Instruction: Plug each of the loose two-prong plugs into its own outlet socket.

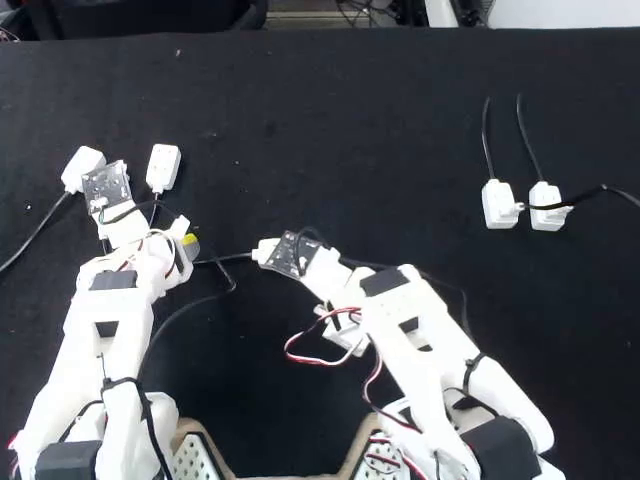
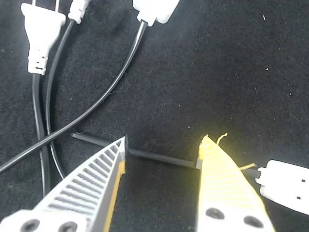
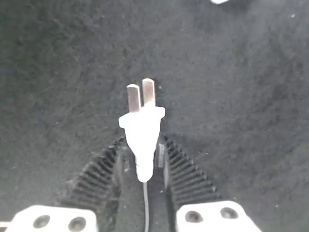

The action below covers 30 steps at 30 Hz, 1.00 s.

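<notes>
Pinching plug (image 3: 141,126), R gripper (image 3: 141,145), apparently snug.

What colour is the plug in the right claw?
The plug is white, its prongs bare metal; the right wrist view shows it best.

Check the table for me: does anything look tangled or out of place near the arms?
A black cord lies straight across the gap between the left end effector's open fingers, where it could snag. The right end effector holds its plug squarely, prongs pointing away and straight.
</notes>
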Available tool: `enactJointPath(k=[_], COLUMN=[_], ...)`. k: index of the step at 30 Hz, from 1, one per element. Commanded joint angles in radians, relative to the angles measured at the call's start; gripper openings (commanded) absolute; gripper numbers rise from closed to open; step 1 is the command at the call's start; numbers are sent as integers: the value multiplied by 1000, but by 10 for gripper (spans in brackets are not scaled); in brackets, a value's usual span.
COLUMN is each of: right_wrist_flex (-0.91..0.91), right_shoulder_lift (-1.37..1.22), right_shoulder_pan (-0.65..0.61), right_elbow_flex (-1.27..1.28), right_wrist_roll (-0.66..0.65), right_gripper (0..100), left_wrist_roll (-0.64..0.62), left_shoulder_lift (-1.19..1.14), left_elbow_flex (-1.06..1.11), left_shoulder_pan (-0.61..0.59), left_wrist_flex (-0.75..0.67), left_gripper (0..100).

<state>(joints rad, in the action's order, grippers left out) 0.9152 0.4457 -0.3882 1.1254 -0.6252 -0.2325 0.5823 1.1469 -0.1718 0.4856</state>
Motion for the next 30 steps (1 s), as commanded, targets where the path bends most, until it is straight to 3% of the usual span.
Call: enactJointPath(k=[1, 6, 22, 30], right_wrist_flex=[-5, -21, -97, -163], right_shoulder_lift=[30, 28, 28, -12], right_shoulder_pan=[-15, -18, -20, -92], right_elbow_flex=[-53, -74, -33, -19], right_wrist_roll=[11, 72, 71, 80], right_gripper=[51, 53, 123, 120], left_wrist_roll=[-9, -9, -9, -9], left_shoulder_lift=[23, 23, 23, 31], left_elbow_flex=[-38, -38, -38, -21], left_shoulder_pan=[-8, -7, -7, -2], left_wrist_flex=[-5, -5, -5, -6], left_gripper=[245, 245, 245, 245])
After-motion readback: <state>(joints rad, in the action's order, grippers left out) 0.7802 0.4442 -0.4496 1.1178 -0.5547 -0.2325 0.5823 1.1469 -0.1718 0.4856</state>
